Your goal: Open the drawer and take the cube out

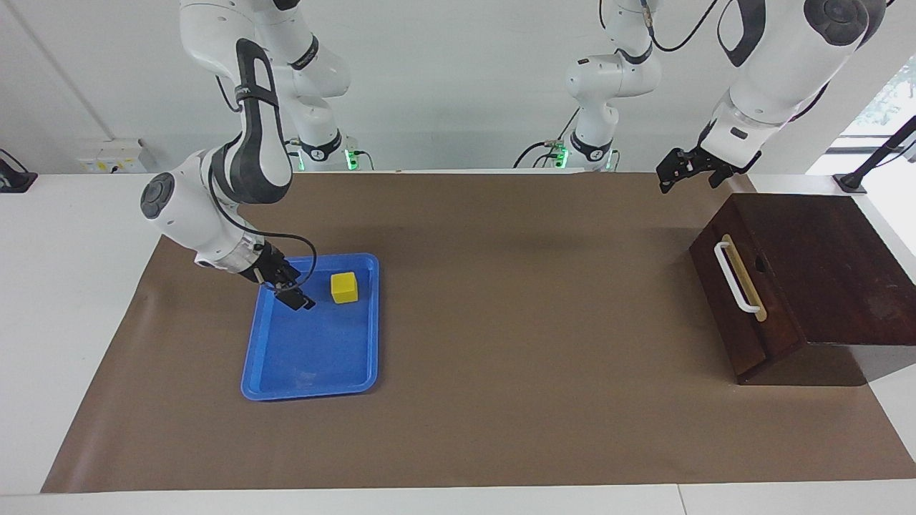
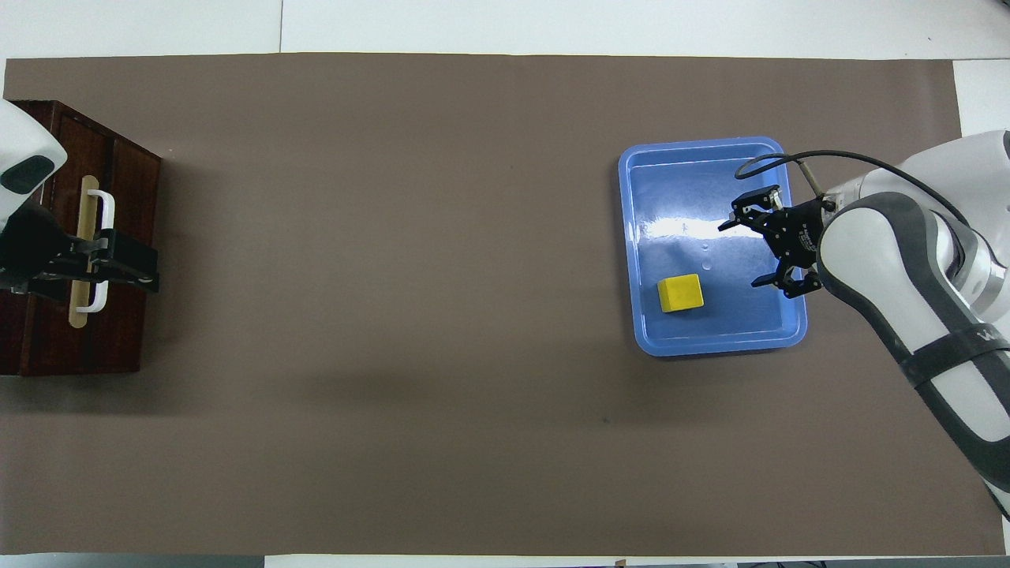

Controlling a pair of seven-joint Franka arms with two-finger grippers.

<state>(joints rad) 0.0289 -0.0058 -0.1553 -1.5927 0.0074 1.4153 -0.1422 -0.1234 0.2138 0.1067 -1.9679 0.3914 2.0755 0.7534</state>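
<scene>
While drawer: dark brown wooden drawer (image 1: 741,286) sits shut in its box
cube: small bright-yellow cube (image 1: 344,287) lying in flat blue plastic tray (image 1: 308,372); not gripped
right gripper (image 1: 299,299): jaws wide, over tray beside cube
left gripper (image 1: 680,172): up over table by drawer box; jaws wide

Bright, even light from above fills both views; soft shadows pool beside the blue tray (image 1: 309,372) and the dark wooden box (image 1: 823,279). White glare streaks the tray floor. Focus stays sharp throughout.
</scene>
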